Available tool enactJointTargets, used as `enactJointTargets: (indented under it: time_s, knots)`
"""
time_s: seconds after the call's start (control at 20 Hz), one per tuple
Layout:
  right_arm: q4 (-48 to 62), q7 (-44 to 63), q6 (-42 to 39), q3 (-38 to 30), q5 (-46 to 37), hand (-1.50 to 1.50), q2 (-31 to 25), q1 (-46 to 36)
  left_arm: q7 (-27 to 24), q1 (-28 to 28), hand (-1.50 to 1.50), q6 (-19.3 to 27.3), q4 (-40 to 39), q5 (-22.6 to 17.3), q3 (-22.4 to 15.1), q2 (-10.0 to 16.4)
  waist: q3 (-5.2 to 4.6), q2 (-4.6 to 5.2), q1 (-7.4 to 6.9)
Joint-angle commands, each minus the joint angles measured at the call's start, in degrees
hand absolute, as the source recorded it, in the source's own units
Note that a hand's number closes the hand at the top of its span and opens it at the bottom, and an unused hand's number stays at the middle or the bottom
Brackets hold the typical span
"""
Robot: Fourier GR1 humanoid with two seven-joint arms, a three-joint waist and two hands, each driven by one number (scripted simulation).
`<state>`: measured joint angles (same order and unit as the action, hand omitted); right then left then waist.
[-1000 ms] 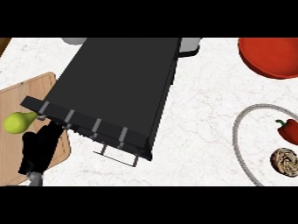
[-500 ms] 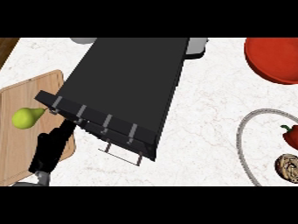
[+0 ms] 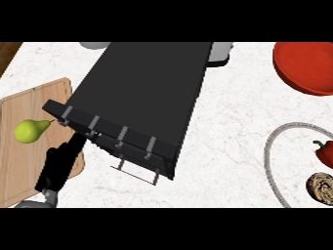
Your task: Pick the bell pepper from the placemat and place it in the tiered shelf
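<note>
Though on placemat [image 3: 291, 157], pepper [image 3: 331, 154] beside pastry [image 3: 324, 187].

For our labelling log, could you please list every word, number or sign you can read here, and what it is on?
None: no readable text on the shelf, wooden board, pear, red bowl, plate or bell pepper.

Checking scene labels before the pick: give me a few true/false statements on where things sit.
1. The red bell pepper lies on the round placemat. True.
2. The pear sits in the red bowl. False: it lies on the wooden cutting board.
3. The left hand holds the bell pepper. False: it is over the cutting board's edge, far from the pepper.
4. The black tiered shelf stands between cutting board and placemat. True.
</note>
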<state>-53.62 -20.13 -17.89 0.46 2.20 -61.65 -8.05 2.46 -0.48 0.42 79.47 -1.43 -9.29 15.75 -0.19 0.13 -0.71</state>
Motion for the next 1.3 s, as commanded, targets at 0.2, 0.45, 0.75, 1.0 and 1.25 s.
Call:
enactJointTargets:
  time_s: [0.2, 0.45, 0.75, 1.0, 1.25]
  knots:
    - [-9.6, 20.6, 14.6, 10.4, -19.5, -1.50, -0.8, -3.4, 1.6, -0.5, 0.00, -1.3, 0.9, -0.5, 0.6, 0.9, 0.06, -0.07, -0.61]
    - [-20.2, 35.0, 8.0, 12.5, -21.1, -1.50, 4.6, -5.8, 0.1, -3.0, 0.00, -1.0, -2.9, -0.4, 2.9, -0.6, 0.12, -0.15, 0.66]
    - [-21.7, 47.0, 4.8, 16.5, -25.5, -1.50, 13.9, -7.6, 0.4, -0.2, 0.00, -2.0, 0.6, 1.1, 2.2, 0.2, 0.16, -0.19, 0.28]
    - [-21.5, 50.5, 3.9, 15.4, -29.6, -1.50, 16.7, -5.6, 0.7, 0.5, 0.00, 1.4, 0.4, 4.1, 0.0, -5.0, 0.17, -0.18, 0.58]
    - [-23.9, 48.9, 5.0, 12.2, -35.5, -1.50, 18.7, -0.4, -0.3, 1.1, 0.00, -2.9, 0.2, 3.1, 3.6, -2.6, 0.17, -0.20, 0.84]
